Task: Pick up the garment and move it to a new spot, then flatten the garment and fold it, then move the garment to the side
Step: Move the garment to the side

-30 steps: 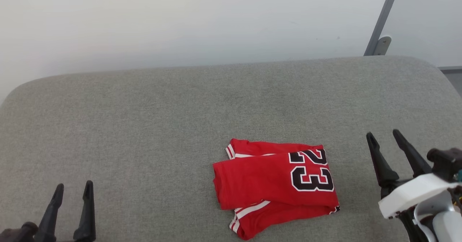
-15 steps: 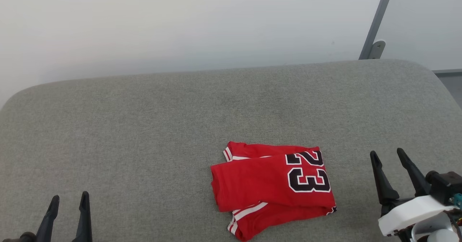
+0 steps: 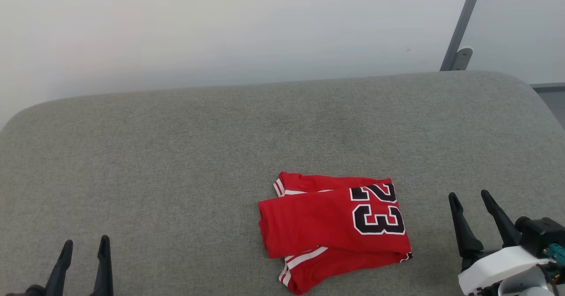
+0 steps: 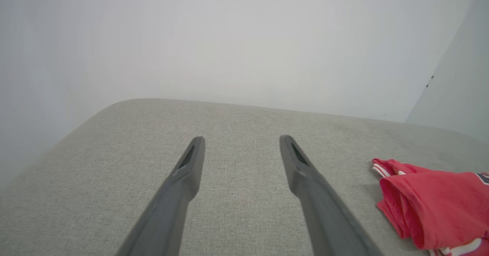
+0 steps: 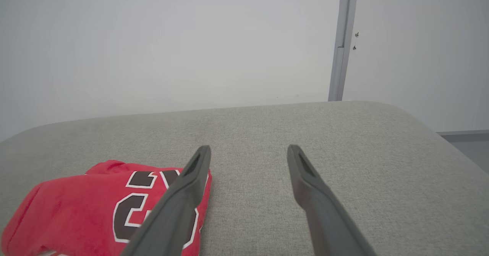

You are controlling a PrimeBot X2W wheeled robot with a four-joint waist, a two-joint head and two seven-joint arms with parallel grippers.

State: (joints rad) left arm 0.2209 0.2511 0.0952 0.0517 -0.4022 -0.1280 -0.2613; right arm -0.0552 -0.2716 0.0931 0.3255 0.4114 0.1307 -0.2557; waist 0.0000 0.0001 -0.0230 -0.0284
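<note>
One garment lies folded on the grey padded surface in front of me, in the near half and a little to my right of the middle. It is red and folded into a rough rectangle, with the black, white-outlined 23 facing up on its right part. Red-and-white striped trim peeks out at its far left corner and again along the near edge, where a lower layer sticks out from under the top fold. Nothing touches it. My right gripper hangs near the garment's right side with a strip of bare grey fabric between us; its two dark fingers are spread and hold nothing. In my right wrist view the garment sits at the lower left, and the finger on that side crosses in front of the numerals. My left gripper is well apart from the garment, low over the near left of the surface, its fingers likewise parted and empty. In my left wrist view the garment's rounded folded end shows at the right edge, off to the side of both fingers. Behind the surface stands a pale wall, and a grey metal post rises by the far right corner.
</note>
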